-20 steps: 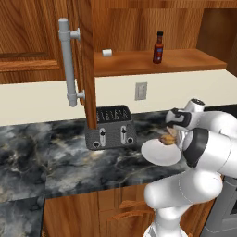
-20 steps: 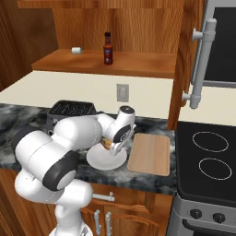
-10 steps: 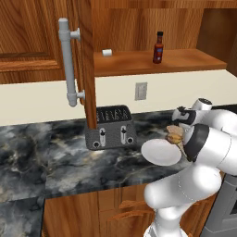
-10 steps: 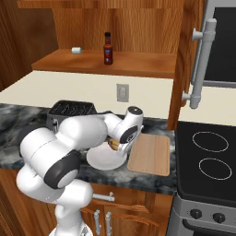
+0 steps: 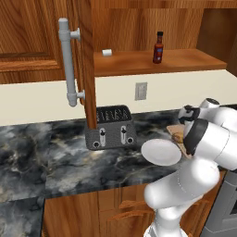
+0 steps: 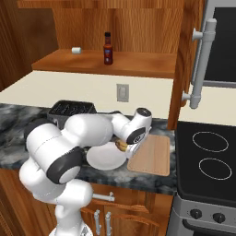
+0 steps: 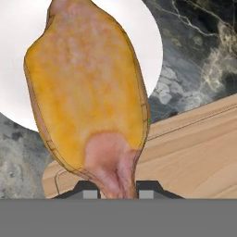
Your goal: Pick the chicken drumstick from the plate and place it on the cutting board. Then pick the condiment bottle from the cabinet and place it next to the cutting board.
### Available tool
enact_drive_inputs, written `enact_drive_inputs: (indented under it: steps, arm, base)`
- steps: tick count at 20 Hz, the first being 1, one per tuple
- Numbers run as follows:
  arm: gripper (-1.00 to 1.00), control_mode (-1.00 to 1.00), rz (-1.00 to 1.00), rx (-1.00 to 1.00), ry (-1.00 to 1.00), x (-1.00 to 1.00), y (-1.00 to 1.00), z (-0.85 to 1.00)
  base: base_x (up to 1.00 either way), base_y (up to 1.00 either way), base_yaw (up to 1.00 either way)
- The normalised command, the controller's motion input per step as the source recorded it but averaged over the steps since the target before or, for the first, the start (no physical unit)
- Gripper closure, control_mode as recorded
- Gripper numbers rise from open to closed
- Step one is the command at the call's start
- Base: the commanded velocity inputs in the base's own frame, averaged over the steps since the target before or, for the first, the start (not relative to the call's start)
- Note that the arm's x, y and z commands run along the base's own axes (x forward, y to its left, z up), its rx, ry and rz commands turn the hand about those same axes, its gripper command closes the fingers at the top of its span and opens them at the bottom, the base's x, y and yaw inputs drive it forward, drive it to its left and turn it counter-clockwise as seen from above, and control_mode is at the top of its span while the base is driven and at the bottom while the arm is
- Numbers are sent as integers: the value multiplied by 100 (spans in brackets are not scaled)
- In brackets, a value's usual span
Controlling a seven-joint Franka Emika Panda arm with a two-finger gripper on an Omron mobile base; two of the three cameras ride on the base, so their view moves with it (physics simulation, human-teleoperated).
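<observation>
My gripper is shut on the thin bone end of the golden-brown chicken drumstick, which hangs in the air. In the hand view the drumstick lies over the edge of the white plate and the near corner of the wooden cutting board. In the right base view the drumstick sits between the plate and the cutting board, just at the board's left edge. The dark-red condiment bottle stands upright on the cabinet shelf, also seen in the left base view as the bottle.
A black toaster stands on the marble counter left of the plate. An open cabinet door with a grey bar handle hangs above it. A small white cylinder rests on the shelf. A stove lies right of the board.
The hand has carried the drumstick to the right, from above the plate's middle to the plate's edge beside the cutting board. The jaws have stayed shut on it.
</observation>
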Motion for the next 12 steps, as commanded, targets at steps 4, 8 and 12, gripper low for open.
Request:
enact_drive_inputs:
  steps: [4, 8, 12]
  arm:
    - [100, -100, 0, 0, 0, 0, -35, 0]
    - [100, -100, 0, 0, 0, 0, -33, 0]
    - [100, -100, 0, 0, 0, 0, -27, 0]
  base:
    - [0, 0, 0]
    - [0, 0, 0]
    - [0, 0, 0]
